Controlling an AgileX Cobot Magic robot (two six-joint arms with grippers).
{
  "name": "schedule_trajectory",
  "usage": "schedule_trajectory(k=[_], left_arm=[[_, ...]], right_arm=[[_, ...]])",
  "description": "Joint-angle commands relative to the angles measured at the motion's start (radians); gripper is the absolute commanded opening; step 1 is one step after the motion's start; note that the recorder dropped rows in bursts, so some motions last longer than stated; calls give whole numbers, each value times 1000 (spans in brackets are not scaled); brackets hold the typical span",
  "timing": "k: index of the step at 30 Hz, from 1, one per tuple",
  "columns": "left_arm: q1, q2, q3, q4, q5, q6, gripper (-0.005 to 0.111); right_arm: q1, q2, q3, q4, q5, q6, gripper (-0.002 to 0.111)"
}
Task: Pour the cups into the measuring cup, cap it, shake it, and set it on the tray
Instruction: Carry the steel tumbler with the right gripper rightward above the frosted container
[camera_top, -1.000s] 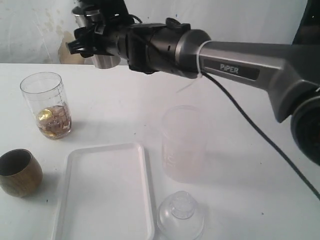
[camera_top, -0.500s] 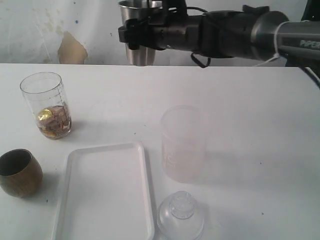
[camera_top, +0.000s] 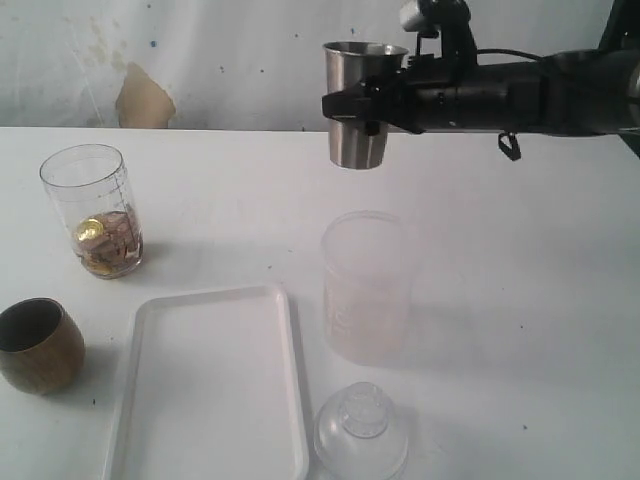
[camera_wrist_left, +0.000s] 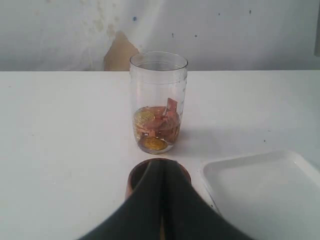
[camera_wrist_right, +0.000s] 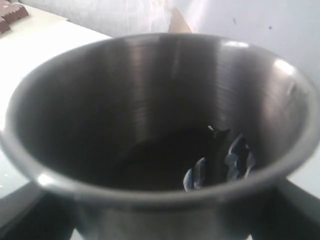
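White desk (camera_top: 520, 300), steel tumbler (camera_top: 358, 145) aloft at upper centre-right.
Right end effector (camera_top: 362, 103) grips it upright; left end effector (camera_wrist_left: 161, 200) pinched closed near brown cup (camera_top: 38, 345); measuring cup (camera_top: 93, 210) stands left, tray (camera_top: 210, 390) lower centre.

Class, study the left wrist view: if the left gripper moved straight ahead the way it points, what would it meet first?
Probably the brown cup, whose rim shows just beyond the shut left gripper. The measuring cup stands further along that line. The gap to the brown cup is unclear.
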Motion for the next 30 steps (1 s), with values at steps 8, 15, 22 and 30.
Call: schedule_trajectory(k=[8, 15, 22, 30], left_arm=[[-5, -5, 5, 4, -11, 1, 0], [-5, -5, 5, 4, -11, 1, 0], [-5, -5, 5, 4, -11, 1, 0], [-5, -5, 5, 4, -11, 1, 0]], right_arm=[[-21, 57, 51, 104, 44, -292, 0], [-24, 157, 43, 104, 89, -421, 0], [-41, 255, -2, 104, 183, -433, 0], [-51, 326, -38, 104, 246, -439, 0]])
